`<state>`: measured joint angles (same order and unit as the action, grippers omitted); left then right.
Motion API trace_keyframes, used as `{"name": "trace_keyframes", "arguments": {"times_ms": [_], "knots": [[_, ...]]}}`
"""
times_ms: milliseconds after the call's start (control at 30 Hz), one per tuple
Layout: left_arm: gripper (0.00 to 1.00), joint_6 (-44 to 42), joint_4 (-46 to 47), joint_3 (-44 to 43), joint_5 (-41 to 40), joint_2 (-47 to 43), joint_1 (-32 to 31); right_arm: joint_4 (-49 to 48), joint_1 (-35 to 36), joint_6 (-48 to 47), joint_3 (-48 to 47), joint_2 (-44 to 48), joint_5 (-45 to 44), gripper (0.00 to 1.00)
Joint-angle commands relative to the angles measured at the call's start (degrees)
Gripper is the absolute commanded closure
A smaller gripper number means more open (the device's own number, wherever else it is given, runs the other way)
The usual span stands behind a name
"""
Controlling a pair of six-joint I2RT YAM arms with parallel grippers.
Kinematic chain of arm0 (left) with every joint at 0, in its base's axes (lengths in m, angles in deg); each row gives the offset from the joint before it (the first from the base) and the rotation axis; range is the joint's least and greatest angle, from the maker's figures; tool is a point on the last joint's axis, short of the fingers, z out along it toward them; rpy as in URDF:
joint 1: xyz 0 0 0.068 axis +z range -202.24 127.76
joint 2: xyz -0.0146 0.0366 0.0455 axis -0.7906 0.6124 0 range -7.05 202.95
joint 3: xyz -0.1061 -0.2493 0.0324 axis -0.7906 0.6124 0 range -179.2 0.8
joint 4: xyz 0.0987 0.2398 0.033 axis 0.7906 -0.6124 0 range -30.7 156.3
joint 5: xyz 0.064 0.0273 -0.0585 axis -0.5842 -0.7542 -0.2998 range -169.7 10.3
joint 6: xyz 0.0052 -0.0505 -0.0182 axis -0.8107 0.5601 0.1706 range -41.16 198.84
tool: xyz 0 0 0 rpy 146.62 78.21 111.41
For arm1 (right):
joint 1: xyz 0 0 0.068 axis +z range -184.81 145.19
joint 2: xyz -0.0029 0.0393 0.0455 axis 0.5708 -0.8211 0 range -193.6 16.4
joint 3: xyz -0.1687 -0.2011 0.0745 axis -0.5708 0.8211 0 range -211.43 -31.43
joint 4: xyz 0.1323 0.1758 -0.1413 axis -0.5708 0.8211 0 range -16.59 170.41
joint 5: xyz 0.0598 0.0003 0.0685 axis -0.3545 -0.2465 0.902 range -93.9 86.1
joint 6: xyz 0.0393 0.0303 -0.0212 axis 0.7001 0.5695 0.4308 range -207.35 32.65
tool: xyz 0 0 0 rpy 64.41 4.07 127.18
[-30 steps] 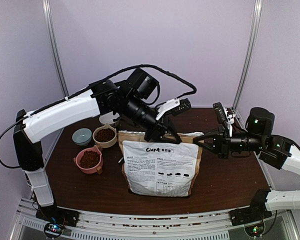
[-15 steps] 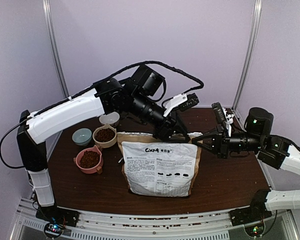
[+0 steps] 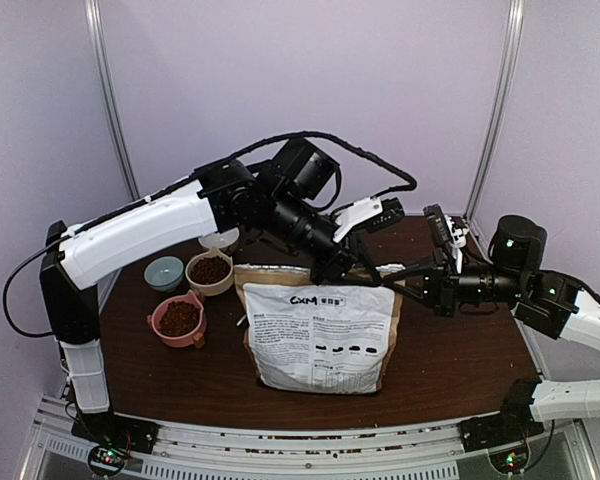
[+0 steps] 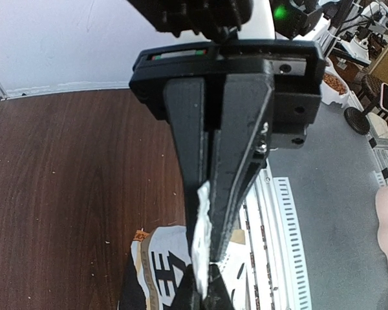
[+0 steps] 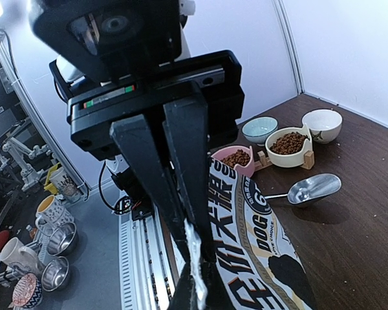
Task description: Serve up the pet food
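Observation:
The printed foil bag point(image 3: 325, 335) stands upright mid-table. My left gripper point(image 3: 358, 268) is shut on the bag's white top edge right of centre; the left wrist view shows its fingers point(image 4: 207, 255) pinching that strip above the bag point(image 4: 156, 265). My right gripper point(image 3: 392, 280) is shut on the same edge at the top right corner, seen in the right wrist view point(image 5: 195, 255). The two grippers sit close together. The pet food, dark brown kibble, fills a pink bowl point(image 3: 178, 318) and a cream bowl point(image 3: 209, 270) left of the bag, and also shows in the right wrist view point(image 5: 288, 142).
A grey-blue bowl point(image 3: 164, 270) and a white bowl point(image 3: 220, 238) stand behind the filled bowls. A metal scoop point(image 5: 313, 188) lies on the table between bag and bowls. Walls close off the back and sides.
My left gripper has slid right along the bag's top edge, closer to the right gripper. The right arm has barely moved.

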<state>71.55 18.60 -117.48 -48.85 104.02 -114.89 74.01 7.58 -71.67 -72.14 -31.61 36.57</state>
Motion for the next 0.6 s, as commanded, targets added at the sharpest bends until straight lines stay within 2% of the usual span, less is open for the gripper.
{"name": "trace_keyframes", "arguments": {"times_ms": [0,33,100,133,233,333,367,467,533,567], "knots": [[1.0,-1.8,-3.5,-2.2,-3.6,0.3,0.0,-1.7,-0.2,-0.3,0.4,1.0,-0.7,1.0],[1.0,-2.1,-4.1,-2.4,-4.3,0.1,0.0,-1.5,-0.3,-0.4,0.3,1.2,-0.8,1.0],[0.81,-2.4,-5.1,-2.3,-5.2,-0.5,0.1,-0.9,-0.2,-0.7,0.2,1.5,-1.1,1.0],[0.78,-2.6,-5.5,-2.2,-5.7,-0.9,0.1,-0.8,-0.2,-0.8,0.2,1.6,-1.2,1.0],[0.76,-3.1,-6.3,-1.5,-7.0,-1.9,0.1,-0.5,-0.2,-0.9,0.3,1.8,-1.4,1.0],[0.98,-3.5,-6.6,-0.7,-7.9,-2.7,0.2,-0.3,-0.2,-1.0,0.3,1.7,-1.5,1.0],[1.0,-3.5,-6.6,-0.5,-8.2,-2.9,0.2,-0.3,-0.2,-1.0,0.2,1.6,-1.5,1.0],[1.0,-3.7,-6.7,0.1,-9.3,-3.8,0.3,0.0,-0.2,-1.2,0.1,1.6,-1.7,1.0],[0.83,-3.7,-7.0,0.2,-10.2,-4.3,0.5,0.3,-0.2,-1.3,-0.1,1.6,-1.8,1.0],[0.8,-3.7,-7.1,0.3,-10.5,-4.7,0.7,0.5,-0.2,-1.4,-0.1,1.7,-1.8,1.0]]}}
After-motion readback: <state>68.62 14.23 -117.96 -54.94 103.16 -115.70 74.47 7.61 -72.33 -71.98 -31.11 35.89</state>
